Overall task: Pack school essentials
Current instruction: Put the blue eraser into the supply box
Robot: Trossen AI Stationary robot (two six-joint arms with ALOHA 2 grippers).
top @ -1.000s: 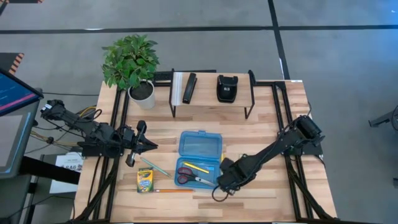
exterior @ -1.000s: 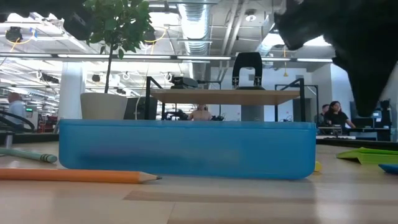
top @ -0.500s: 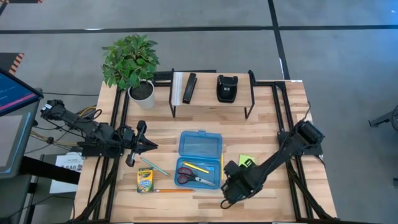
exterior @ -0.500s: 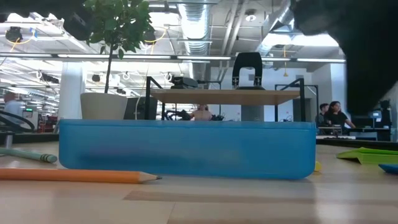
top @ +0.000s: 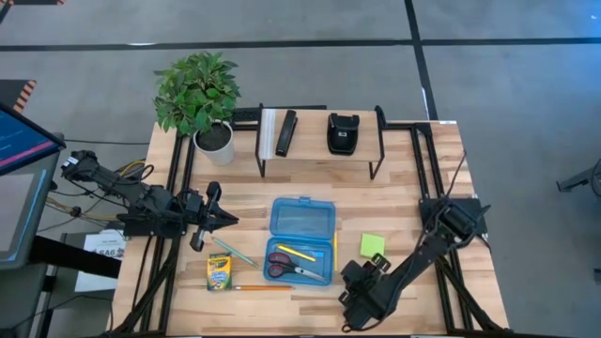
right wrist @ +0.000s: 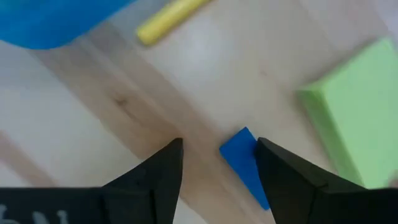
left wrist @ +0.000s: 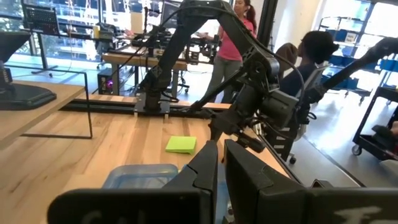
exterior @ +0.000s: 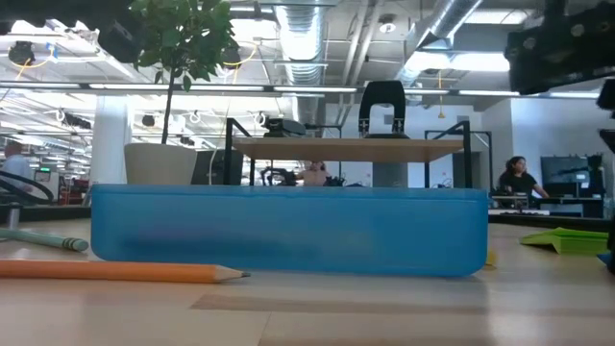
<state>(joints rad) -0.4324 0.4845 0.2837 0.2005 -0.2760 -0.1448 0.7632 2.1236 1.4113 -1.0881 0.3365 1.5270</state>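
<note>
Withdrawn from the blue case's (top: pixel 301 240) edge toward the table's (top: pixel 413 197) near right, the right gripper (top: pixel 355 282) is now seen with its fingers spread wide, empty, just above the small blue eraser (right wrist: pixel 244 163). Beside it the lime-green sticky-note pad (top: pixel 372 245), covered a second ago, is uncovered. Scissors (top: pixel 285 267) and a yellow pencil (top: pixel 296 253) lie inside the case. Farther left, the crayon box (top: pixel 219 271) is unmoved, and the left gripper (top: pixel 228 219) is kept closed, holding nothing.

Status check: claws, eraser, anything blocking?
Right claw open, poised over blue eraser on the table, not gripped. Left claw shut, parked left of the blue case. Sticky-note pad lies close beside the eraser; otherwise nothing blocking.
</note>
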